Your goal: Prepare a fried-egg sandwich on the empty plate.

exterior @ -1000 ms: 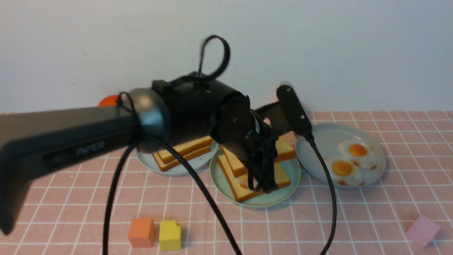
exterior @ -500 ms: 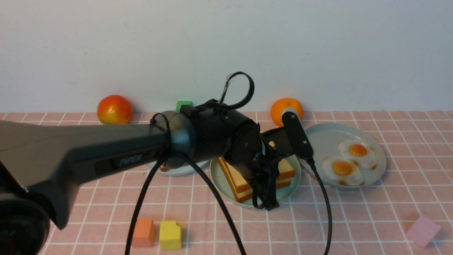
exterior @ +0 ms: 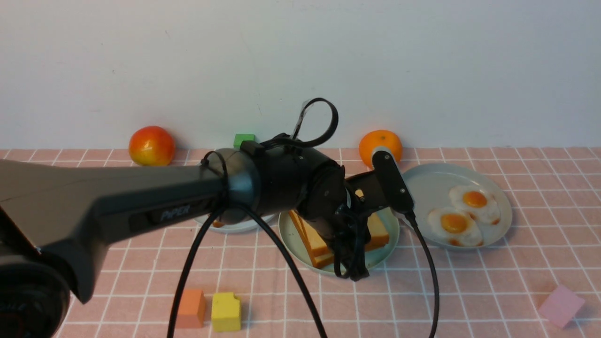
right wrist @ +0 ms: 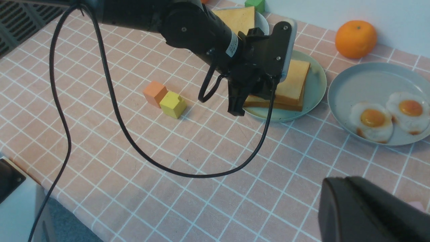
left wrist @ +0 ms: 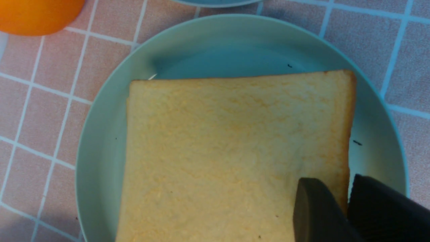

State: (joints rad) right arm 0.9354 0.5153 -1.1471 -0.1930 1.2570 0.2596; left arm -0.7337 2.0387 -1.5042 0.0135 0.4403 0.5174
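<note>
The mint-green empty plate (exterior: 388,237) (left wrist: 100,151) (right wrist: 316,88) now carries the fried-egg sandwich (exterior: 319,244) (right wrist: 291,88), two toast slices stacked flat. Only a sliver of white egg peeps out at one corner (left wrist: 153,76); the rest is hidden under the top slice (left wrist: 228,148). My left arm (exterior: 281,188) reaches over this plate. My left gripper (left wrist: 339,188) is open and straddles the top slice's crust edge, one finger over the toast and the other beside it above the plate. My right gripper (right wrist: 346,179) hovers shut and empty over the tablecloth, well to the front right.
A grey-blue plate (exterior: 436,183) to the right holds two fried eggs (exterior: 453,224). A second one (exterior: 235,226) behind the left arm holds plain toast (right wrist: 238,18). An apple (exterior: 151,145), green block (exterior: 244,140) and orange (exterior: 382,141) line the wall. Orange (exterior: 188,307), yellow (exterior: 225,311) and pink (exterior: 561,305) blocks sit in front. Black cables (exterior: 281,263) loop across.
The left arm has come down and laid the tilted top slice flat on the egg and lower slice. Its jaws have parted in the last half second. The right arm barely moved.
</note>
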